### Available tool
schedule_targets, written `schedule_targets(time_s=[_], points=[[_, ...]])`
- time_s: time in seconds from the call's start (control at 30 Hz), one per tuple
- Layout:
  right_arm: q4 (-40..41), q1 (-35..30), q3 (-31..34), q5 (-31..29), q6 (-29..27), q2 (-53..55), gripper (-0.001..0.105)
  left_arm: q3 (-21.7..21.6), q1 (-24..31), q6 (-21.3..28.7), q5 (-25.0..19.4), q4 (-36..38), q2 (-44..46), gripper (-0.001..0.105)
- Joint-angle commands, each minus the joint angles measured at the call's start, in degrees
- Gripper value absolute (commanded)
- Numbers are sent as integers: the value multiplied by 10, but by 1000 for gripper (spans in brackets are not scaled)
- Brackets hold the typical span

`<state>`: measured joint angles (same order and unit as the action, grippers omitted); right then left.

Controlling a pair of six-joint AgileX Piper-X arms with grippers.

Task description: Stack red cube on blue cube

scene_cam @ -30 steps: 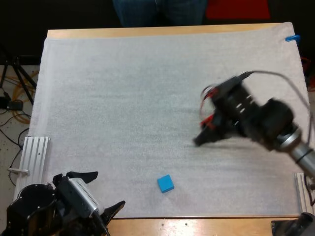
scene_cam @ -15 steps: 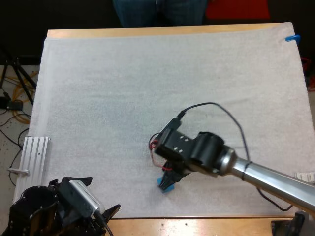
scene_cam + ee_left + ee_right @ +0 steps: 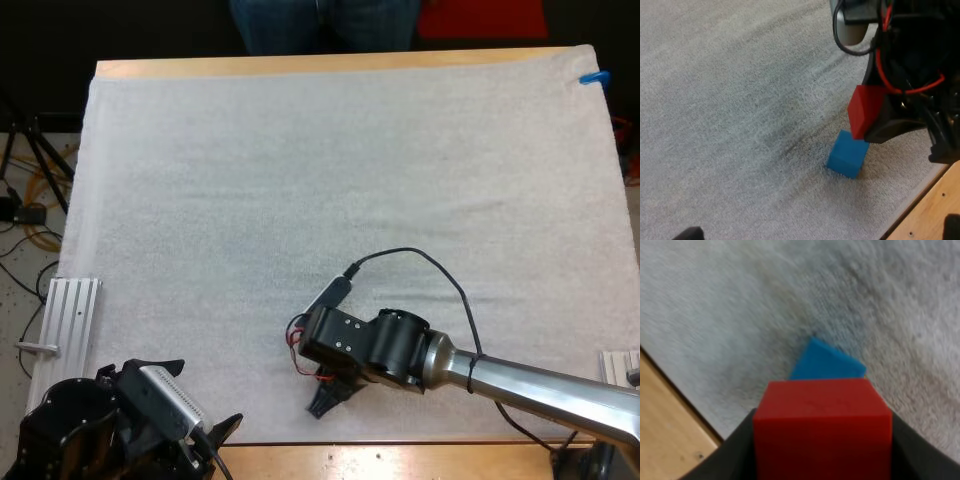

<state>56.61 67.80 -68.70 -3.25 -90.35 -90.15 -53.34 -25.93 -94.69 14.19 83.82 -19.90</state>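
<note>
Near front edge of mat (image 3: 300, 150): right gripper (image 3: 322, 400), clamped on red cube (image 3: 866, 107), swung in from mid-mat within last second. Now low over blue cube (image 3: 846, 153), red offset toward one side; contact uncertain. Placement imminent. Left gripper (image 3: 190, 398) idle, fingers apart.

**Right gripper (image 3: 325, 400) clamped just above the blue cube (image 3: 847, 154); left gripper (image 3: 197, 393) spread**

The right arm (image 3: 540, 378) stretches long and low toward the blue cube, its wrist tipped downward. The right gripper's fingers press on both sides of the red cube (image 3: 866, 107), which they hold tilted just over the blue cube's top. The left arm (image 3: 70, 425) sits folded well apart from the blue cube. Its gripper points toward that cube, with the fingers standing apart and gripping nothing.
</note>
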Motion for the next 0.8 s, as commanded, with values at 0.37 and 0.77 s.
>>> schedule_targets(time_s=[0.37,0.77], points=[[-62,-1,27,-3,2,-33,22,-3,-2,3,-7,-1,-1,87],[-63,-1,27,-4,2,-63,22,-3,-2,3,-7,-1,-1,87]])
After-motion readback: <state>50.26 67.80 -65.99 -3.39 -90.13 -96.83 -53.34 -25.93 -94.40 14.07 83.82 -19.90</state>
